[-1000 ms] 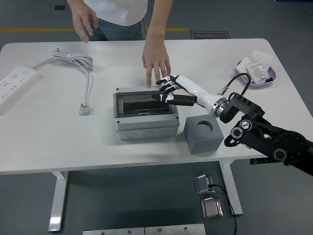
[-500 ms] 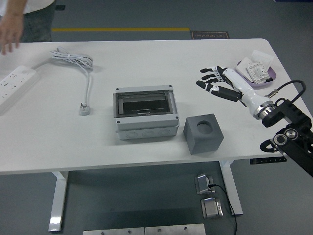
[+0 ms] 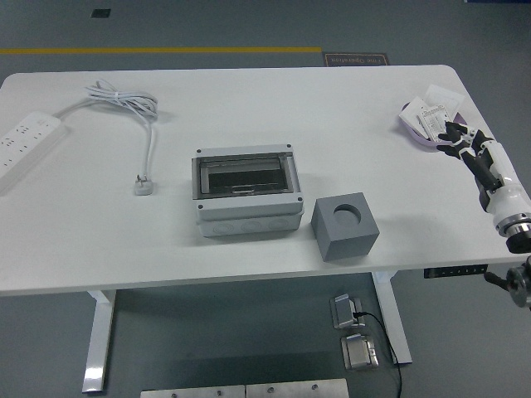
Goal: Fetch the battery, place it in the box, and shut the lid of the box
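Note:
The grey box (image 3: 247, 217) stands at the table's middle, its see-through lid (image 3: 246, 177) lying flat and closed on top. No battery shows on its own; dark shapes under the lid are too dim to name. My right hand (image 3: 458, 137) hovers at the table's right edge, beside the purple dish (image 3: 412, 116), with fingers loosely spread and nothing in them. The left arm is out of view.
A grey cube (image 3: 344, 225) with a round hole in its top sits just right of the box. A white power strip (image 3: 29, 141) with its coiled cable (image 3: 124, 104) and plug (image 3: 143, 184) lies at the left. The purple dish holds white packets.
My right hand has drawn back from the box's right rim to the table's right edge. The person, whose hand was by the box, has left the view.

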Controlling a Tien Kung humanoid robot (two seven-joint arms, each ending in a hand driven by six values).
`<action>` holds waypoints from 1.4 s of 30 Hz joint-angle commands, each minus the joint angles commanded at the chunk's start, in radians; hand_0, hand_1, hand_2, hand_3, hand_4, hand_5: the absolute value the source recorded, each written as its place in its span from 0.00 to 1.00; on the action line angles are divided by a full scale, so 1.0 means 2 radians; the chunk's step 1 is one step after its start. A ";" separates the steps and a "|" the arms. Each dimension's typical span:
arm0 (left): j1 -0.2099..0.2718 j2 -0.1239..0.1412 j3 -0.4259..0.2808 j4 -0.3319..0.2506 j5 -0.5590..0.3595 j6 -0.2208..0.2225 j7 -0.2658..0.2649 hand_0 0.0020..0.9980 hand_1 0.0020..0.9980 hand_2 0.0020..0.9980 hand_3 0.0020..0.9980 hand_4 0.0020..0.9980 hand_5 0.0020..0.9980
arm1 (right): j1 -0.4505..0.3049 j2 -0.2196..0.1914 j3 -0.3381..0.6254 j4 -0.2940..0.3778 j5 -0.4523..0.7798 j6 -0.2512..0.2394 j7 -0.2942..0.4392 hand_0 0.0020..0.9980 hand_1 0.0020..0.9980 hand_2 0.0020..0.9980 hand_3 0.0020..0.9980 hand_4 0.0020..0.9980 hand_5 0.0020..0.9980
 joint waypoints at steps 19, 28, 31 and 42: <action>-0.004 0.000 0.002 0.000 -0.009 0.001 -0.001 0.64 0.71 0.60 0.60 0.57 0.12 | 0.002 0.020 0.008 0.003 0.055 0.003 0.011 0.82 0.68 0.69 0.75 0.95 0.78; -0.006 0.000 0.007 0.000 -0.015 0.000 -0.003 0.64 0.71 0.60 0.60 0.57 0.12 | -0.003 0.020 0.015 0.003 0.047 0.001 0.007 0.82 0.68 0.69 0.75 0.95 0.80; -0.006 0.000 0.010 0.000 -0.019 0.001 -0.004 0.64 0.71 0.60 0.60 0.57 0.12 | -0.004 0.020 0.019 0.004 0.044 0.000 0.007 0.83 0.67 0.69 0.74 0.95 0.79; -0.005 0.002 0.021 0.000 -0.034 0.002 -0.006 0.64 0.71 0.60 0.60 0.57 0.12 | -0.006 0.021 0.028 0.005 0.042 -0.002 0.007 0.83 0.68 0.69 0.74 0.95 0.81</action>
